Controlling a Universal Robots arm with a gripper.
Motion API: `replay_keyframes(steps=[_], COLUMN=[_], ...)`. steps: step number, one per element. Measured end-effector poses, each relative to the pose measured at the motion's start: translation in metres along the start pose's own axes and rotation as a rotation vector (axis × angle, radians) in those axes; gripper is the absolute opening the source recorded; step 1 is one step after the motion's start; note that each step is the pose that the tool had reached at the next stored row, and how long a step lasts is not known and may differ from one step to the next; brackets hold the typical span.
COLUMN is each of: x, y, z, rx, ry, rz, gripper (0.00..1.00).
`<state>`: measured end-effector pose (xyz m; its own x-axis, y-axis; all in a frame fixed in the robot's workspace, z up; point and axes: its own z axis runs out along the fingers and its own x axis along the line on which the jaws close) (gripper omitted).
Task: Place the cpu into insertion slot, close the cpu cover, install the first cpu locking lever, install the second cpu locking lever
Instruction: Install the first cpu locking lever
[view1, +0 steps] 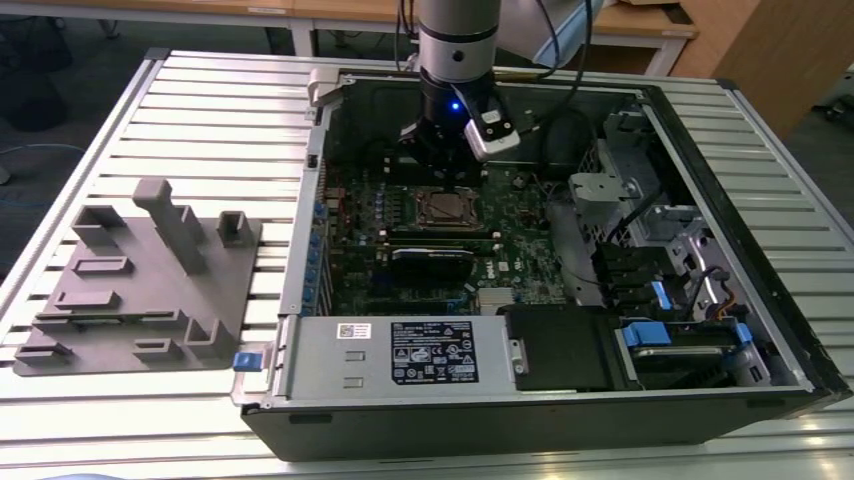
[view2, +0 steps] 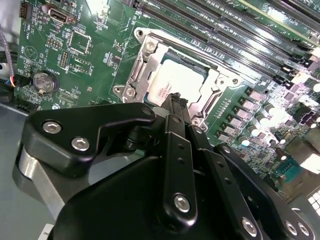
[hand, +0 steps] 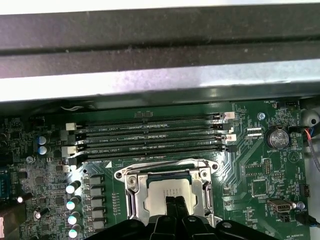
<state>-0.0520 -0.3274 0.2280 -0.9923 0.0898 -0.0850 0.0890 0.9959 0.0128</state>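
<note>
Silvery-grey metal marks the chip (hand: 172, 189), which we see lying flat in the square socket (hand: 165, 176) on the green board (hand: 250, 165). The thin silver cover frame (hand: 131, 186) lies around the chip, whose top shows through the frame's large opening. We cannot tell how the locking levers stand.

We see the hand (hand: 175, 200) directly over the chip in both wrist views. It is clenched: its two black fingers (hand: 170, 210) are pressed together and grasp nothing. We cannot tell whether the tips touch the chip's top or hang just above it.

Four long black memory slots (hand: 150, 135) run side by side just beyond the socket. A round coin battery (hand: 276, 136) sits on the board, well apart from the socket.

In the exterior view we see the arm reaching down into an open computer case (view1: 747, 200), with the hand (view1: 443, 165) just above the socket. A long black card (view1: 434, 262) stands on the board near the socket, on the side toward the boxy grey power unit (view1: 400, 355). The case lies on a slatted metal worktop (view1: 214, 110). On the exterior view's left, a grey moulded block (view1: 134, 280) with upright posts rests on the worktop, just beside the case.
</note>
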Motion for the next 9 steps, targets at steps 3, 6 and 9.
replay_keyframes(steps=[3,6,9], x=[-0.0005,-0.0014,-0.0014], y=[0.0001,0.0001,0.0001], z=[0.0002,0.0004,0.0004], rx=[0.0011,0.0052,0.0055], ry=[0.0162,0.0594,0.0600], rz=[0.000,0.000,0.000], gripper=[0.11,0.11,0.11])
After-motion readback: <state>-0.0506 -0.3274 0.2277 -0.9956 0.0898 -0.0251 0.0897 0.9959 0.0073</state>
